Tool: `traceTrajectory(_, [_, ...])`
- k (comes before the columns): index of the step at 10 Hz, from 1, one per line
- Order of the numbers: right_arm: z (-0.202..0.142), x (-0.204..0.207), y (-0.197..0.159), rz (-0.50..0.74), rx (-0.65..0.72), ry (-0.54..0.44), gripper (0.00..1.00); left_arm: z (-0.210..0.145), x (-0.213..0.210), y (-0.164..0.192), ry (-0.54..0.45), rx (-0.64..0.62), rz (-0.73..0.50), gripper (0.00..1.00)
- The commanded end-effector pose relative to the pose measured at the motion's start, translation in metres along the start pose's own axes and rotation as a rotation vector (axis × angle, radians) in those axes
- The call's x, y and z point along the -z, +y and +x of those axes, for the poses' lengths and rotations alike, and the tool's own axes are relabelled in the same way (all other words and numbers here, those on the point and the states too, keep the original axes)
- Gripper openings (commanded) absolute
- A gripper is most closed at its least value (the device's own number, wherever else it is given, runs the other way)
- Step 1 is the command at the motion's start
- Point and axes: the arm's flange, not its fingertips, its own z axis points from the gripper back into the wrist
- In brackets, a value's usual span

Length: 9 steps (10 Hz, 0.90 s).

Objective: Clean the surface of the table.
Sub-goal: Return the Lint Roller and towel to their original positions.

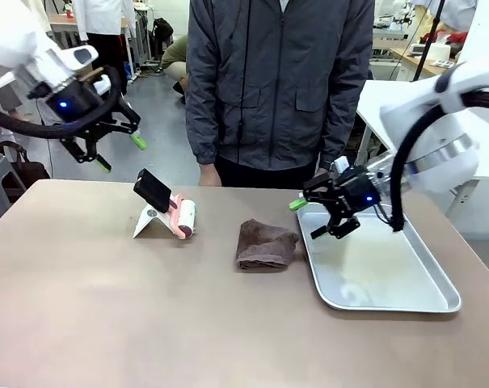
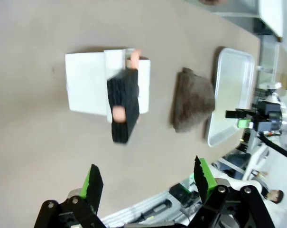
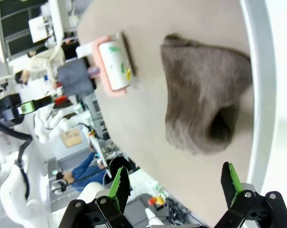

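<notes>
- Nearest the camera: the table (image 1: 107, 323), a broad matte brownish-taupe top running from the near edge of the front view to the person (image 1: 280, 89) in a grey zipped jacket at its far side.
- Far left, raised above the table's far-left corner: the left gripper (image 1: 115, 149), jaws spread wide, green pads showing, nothing between them.
- Seen from the left wrist: green-padded fingers (image 2: 92, 183) well apart over bare tabletop (image 2: 34, 142), gripping nothing.
- Left of centre on the table: a white stand (image 1: 149, 221) with a black block (image 1: 153, 190) leaning on it, tilted.
- Just beside and touching the stand on its right: a lint roller (image 1: 184, 218) with a pink frame and a white roll; in the right wrist view (image 3: 114, 65), coloured print on the roll.
- Centre: a crumpled brown cloth (image 1: 264, 244) lying on the table, between the roller and the tray, close to the tray's left rim.
- From the right wrist: the cloth (image 3: 205, 104) just beyond the fingers (image 3: 119, 186), which stand wide apart and hold nothing.
- Right of centre: the right gripper (image 1: 317, 217), jaws open and empty, hanging over the far-left corner of the tray.
- Right: a shiny rectangular metal tray (image 1: 426, 303) flat on the table.
</notes>
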Motion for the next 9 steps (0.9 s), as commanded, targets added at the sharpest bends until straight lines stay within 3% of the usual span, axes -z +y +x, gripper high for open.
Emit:
traceTrajectory(1, [-0.030,-0.033,-0.019,0.151,-0.031,-0.003,1.00,-0.039,-0.014,0.029,0.016,0.061,-0.140,1.00])
traceTrajectory(2, [-0.045,-0.056,-0.030,0.242,-0.054,-0.019,1.00,-0.056,-0.024,0.049,-0.035,0.066,-0.206,1.00])
traceTrajectory(4, [-0.074,-0.095,-0.048,0.383,-0.062,-0.071,1.00,-0.079,-0.033,0.090,-0.058,0.198,-0.411,1.00])
traceTrajectory(6, [-0.099,-0.137,-0.070,0.551,-0.059,-0.129,1.00,-0.097,-0.039,0.138,-0.159,0.098,-0.535,1.00])
traceTrajectory(9, [-0.124,-0.167,-0.105,0.624,-0.012,-0.255,1.00,-0.107,-0.052,0.204,-0.254,0.003,-0.715,1.00])
